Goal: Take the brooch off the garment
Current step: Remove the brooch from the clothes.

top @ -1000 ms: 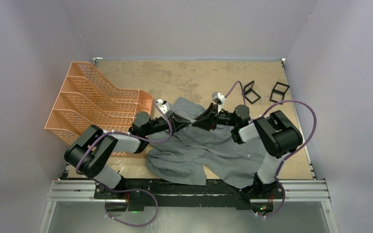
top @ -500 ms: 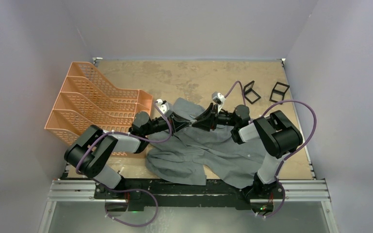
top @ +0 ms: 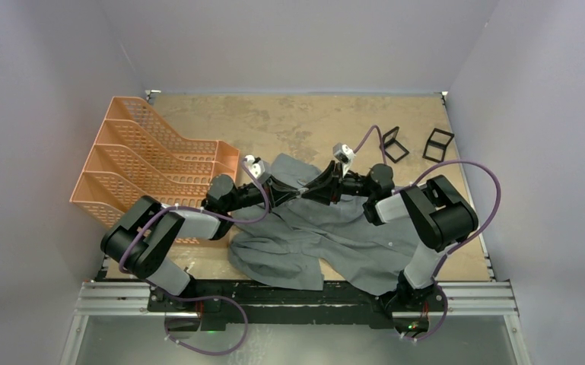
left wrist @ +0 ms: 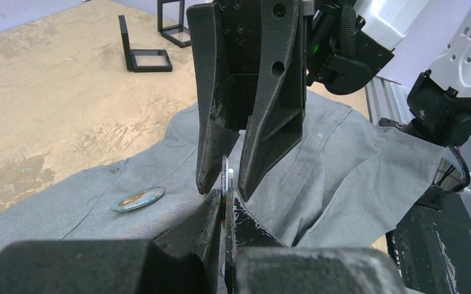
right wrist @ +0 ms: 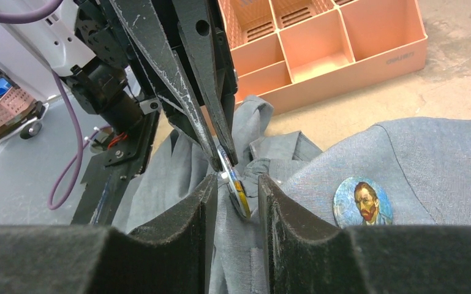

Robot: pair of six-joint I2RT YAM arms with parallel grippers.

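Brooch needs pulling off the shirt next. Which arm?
Left, probably: the left end effector is shut on the brooch, held edge-on. The right end effector only straddles it, open, and would need to close first.

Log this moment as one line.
left gripper: shut on round brooch, edge-on | right gripper: open, straddling it | grey button-up shirt: bunched beneath | portrait brooch: flat on shirt

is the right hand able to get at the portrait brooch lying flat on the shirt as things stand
Likely yes. The portrait brooch lies bare on the grey shirt just beside the right hand, nothing over it. That hand is open around a second brooch pinched by the left hand.
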